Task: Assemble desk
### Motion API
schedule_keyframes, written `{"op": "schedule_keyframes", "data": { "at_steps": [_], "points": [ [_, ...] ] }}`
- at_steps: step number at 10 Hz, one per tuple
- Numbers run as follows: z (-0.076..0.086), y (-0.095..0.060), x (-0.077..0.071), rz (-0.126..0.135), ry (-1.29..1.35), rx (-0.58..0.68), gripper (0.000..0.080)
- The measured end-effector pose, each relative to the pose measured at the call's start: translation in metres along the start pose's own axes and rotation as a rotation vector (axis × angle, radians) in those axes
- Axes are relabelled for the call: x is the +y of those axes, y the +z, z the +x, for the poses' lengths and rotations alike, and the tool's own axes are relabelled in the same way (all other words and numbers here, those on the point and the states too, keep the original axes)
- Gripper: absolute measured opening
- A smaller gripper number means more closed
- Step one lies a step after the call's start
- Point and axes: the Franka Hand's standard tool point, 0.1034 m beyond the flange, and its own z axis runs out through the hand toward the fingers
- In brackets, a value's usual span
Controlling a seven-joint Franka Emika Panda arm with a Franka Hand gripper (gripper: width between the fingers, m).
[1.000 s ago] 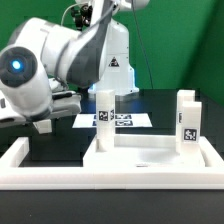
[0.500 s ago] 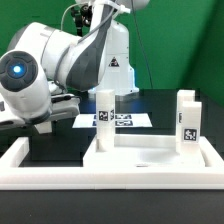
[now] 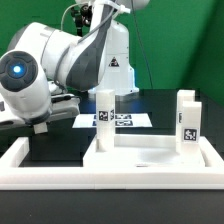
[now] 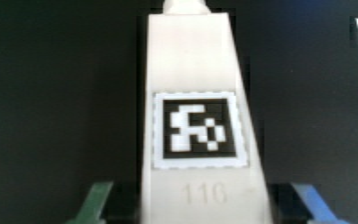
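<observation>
Surface: black tabletop mat (image 3: 60,150) under a green backdrop, with the long low white barrier wall (image 3: 100,180) running across the front and turning up the exterior view's left.

Marker board: thin flat white sheet of printed tags (image 3: 135,119) lay behind the desk, near the arm's base.

Desk top: white plastic rectangular tabletop panel with raised rim (image 3: 150,152) lay flat, pressed against the barrier wall toward the exterior view's right.

Mounted legs: one short white block leg (image 3: 105,114) stood upright at the panel's far corner on the exterior view's left; two more legs stood on the right.

Held leg: a fourth white tagged block leg (image 4: 197,110) filled the wrist view lengthwise, its black-and-white tag facing the camera.

Pincer: the two-finger gripper (image 4: 197,200) was clenched on that leg, a green pad (image 4: 98,198) against one flank and a blue one against the other; in the exterior view it hung low at the left, well apart from the panel.

Containers: the rimmed panel acted as a shallow tray; nothing loose lay in it, only the three legs standing on it.

Risks: probably the leg could tilt in the narrow grasp and meet its socket askew. A low carry might clip the barrier wall or the nearest standing leg. A fourth leg was in the gripper.
</observation>
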Motion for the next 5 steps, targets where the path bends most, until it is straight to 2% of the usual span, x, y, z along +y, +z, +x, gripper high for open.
{"op": "schedule_keyframes", "data": {
  "at_steps": [4,5],
  "points": [
    [0.000,-0.002,0.000,-0.002,-0.002,0.003,0.0288],
    [-0.002,-0.022,-0.006,-0.015,-0.030,0.029,0.0290]
  ]
}}
